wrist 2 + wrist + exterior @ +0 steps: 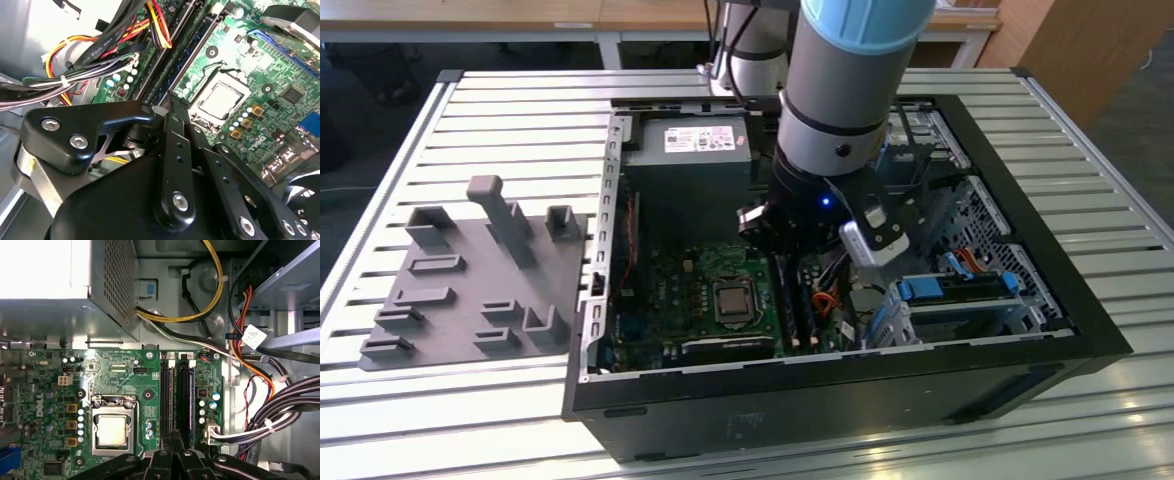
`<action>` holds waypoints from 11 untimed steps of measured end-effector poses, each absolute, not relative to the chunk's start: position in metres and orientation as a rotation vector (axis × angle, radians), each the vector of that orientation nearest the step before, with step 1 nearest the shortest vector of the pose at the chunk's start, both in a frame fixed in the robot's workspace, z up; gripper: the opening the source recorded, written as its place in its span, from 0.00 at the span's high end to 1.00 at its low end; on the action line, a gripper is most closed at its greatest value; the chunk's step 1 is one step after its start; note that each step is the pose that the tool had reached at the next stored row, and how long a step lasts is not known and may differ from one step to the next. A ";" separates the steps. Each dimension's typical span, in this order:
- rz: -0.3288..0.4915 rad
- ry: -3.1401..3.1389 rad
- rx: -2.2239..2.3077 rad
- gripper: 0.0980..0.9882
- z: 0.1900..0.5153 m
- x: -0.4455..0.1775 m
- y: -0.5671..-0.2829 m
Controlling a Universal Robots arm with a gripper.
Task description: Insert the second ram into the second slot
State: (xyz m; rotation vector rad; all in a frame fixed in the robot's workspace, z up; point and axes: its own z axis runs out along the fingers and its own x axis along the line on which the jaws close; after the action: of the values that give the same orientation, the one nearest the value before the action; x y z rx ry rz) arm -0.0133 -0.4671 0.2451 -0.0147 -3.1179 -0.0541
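Hand (172,437) is down inside the open computer case (1067,300), its tips close against the motherboard (125,375) just beside the processor socket (112,430). In both wrist views its two fingers (176,150) lie clenched side by side, the tips meeting over the near end of the memory slots. I cannot tell whether a board edge is nipped between them or they merely bear on it.

The second ram (169,395) stands on edge in its slot directly ahead of the fingertips, running away from them toward the power supply (687,145). Another dark-blue stick (191,395) sits in a slot near it, on the side of the cable bundle (280,405).

By my reading this is the seating step: the stick is already lined up in the slot, not carried over the worktop (494,120). Finishing it would call for straight downward pressure, kept square to the board so the stick does not rock, with the cables left clear of the hand.
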 end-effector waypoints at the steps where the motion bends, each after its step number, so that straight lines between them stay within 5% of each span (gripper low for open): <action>1: -0.054 -3.118 -0.015 0.99 0.246 -0.013 -0.467; 11: -0.054 -3.118 -0.015 0.99 0.253 -0.013 -0.467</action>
State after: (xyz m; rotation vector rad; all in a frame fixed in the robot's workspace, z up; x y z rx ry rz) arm -0.0133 -0.4671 0.2530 -0.0147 -3.1179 -0.0544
